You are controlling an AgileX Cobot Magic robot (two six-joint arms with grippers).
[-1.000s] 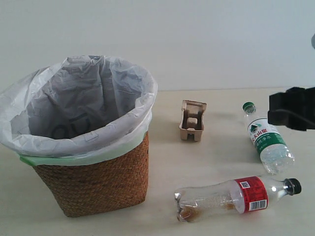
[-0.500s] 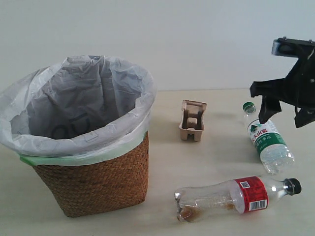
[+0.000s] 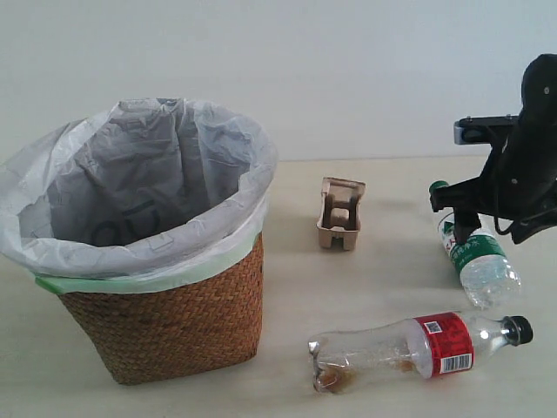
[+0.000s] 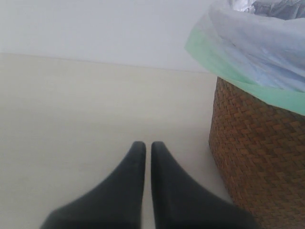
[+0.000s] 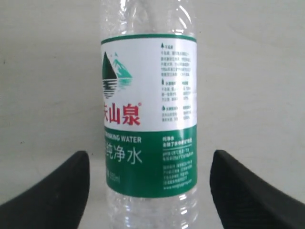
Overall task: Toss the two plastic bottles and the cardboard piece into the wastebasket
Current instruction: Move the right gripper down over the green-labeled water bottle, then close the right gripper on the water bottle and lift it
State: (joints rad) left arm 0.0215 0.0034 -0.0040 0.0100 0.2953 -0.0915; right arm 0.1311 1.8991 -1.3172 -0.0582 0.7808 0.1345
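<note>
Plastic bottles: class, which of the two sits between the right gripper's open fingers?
The green-capped bottle with the green-white label: the right gripper straddles it, open. The red-labelled bottle with the black cap lies apart, untouched.

A clear green-capped plastic bottle (image 3: 483,264) and a clear red-labelled bottle (image 3: 418,348) with brown dregs lie on their sides; a tan moulded-pulp tray (image 3: 339,214) sits between them and the bag-lined wicker wastebasket (image 3: 165,322).

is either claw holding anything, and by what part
Nothing is held. The right claw is open, straddling the green-label bottle at its label without touching; the left claw is shut, empty.
</note>
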